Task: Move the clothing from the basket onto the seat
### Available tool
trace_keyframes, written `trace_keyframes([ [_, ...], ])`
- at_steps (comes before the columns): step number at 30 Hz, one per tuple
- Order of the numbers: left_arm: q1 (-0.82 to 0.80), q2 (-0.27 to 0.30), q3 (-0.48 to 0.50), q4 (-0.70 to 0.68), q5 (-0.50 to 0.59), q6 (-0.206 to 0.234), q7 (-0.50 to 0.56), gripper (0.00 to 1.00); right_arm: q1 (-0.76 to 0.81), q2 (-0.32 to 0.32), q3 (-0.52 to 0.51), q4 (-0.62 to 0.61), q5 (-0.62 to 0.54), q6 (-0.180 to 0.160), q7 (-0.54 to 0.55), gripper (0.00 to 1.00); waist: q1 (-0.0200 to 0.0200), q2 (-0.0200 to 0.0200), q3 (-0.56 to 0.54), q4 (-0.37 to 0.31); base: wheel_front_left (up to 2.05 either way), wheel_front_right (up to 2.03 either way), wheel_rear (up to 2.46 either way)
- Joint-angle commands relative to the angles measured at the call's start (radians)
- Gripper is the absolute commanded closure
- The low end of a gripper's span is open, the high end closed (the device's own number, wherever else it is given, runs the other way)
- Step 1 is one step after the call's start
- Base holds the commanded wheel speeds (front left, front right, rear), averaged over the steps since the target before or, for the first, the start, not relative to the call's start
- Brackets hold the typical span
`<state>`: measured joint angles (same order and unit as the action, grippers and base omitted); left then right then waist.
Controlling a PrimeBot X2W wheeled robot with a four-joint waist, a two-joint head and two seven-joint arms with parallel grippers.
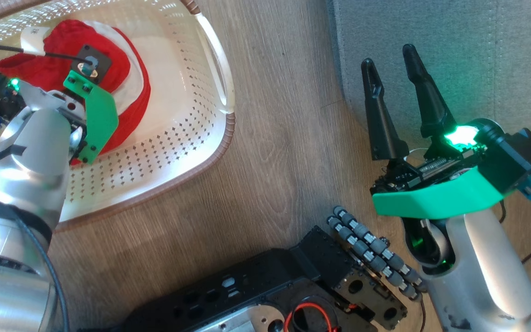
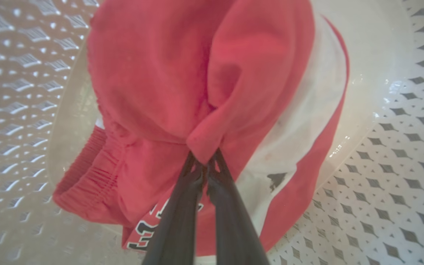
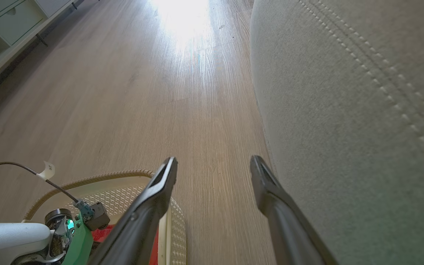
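**Clothing** point(image 2: 153, 73): bright red soft garment with a broad white stripe, a gathered elastic waistband and a dark, white-edged printed number, which is partly hidden. It lies bunched on the basket's bottom. One raised fold of red fabric is pinched between the closed fingers of the left gripper point(image 2: 204, 162).

**Basket** point(image 1: 191, 152): cream perforated plastic with a brown woven-look rim and a white side handle. It stands upright on the wood floor point(image 1: 284, 138).

**Seat** point(image 1: 454, 41): grey fabric upholstery with a rounded corner and a pale stitched seam. It stands near the basket but not touching it, with a strip of floor between them.
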<state>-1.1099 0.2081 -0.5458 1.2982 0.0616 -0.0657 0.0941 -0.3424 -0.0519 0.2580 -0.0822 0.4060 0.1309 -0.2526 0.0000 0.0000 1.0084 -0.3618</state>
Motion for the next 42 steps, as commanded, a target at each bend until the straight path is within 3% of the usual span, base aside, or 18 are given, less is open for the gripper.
trace_keyframes([
  [1, 0.023, 0.025, 0.014, -0.008, -0.014, 0.010, -0.008, 1.00, 0.030, 0.002, 0.014, -0.022, 0.008, 0.000, -0.009, 0.00, 0.0000, 0.0000, -0.004, -0.001, 0.00, 0.00, 0.00],
  [14, 0.050, -0.012, 0.019, -0.008, -0.060, 0.010, -0.058, 1.00, -0.032, 0.002, -0.016, 0.007, -0.016, 0.000, -0.009, 0.00, 0.0000, 0.0000, -0.085, 0.033, 0.00, 0.00, 0.00],
  [31, 0.211, -0.135, 0.072, -0.022, -0.191, 0.021, -0.338, 1.00, 0.005, 0.002, -0.105, 0.125, -0.131, 0.000, -0.009, 0.00, 0.0000, 0.0000, -0.454, 0.230, 0.00, 0.00, 0.00],
  [34, 0.243, -0.142, 0.077, -0.068, -0.209, 0.005, -0.353, 1.00, 0.017, 0.002, -0.105, 0.141, -0.141, 0.000, -0.009, 0.00, 0.0000, 0.0000, -0.512, 0.248, 0.00, 0.00, 0.00],
  [42, 0.383, -0.101, 0.136, -0.396, -0.226, 0.047, -0.356, 1.00, 0.065, 0.002, -0.115, 0.172, -0.150, 0.000, -0.009, 0.00, 0.0000, 0.0000, -0.645, 0.272, 0.00, 0.00, 0.00],
])
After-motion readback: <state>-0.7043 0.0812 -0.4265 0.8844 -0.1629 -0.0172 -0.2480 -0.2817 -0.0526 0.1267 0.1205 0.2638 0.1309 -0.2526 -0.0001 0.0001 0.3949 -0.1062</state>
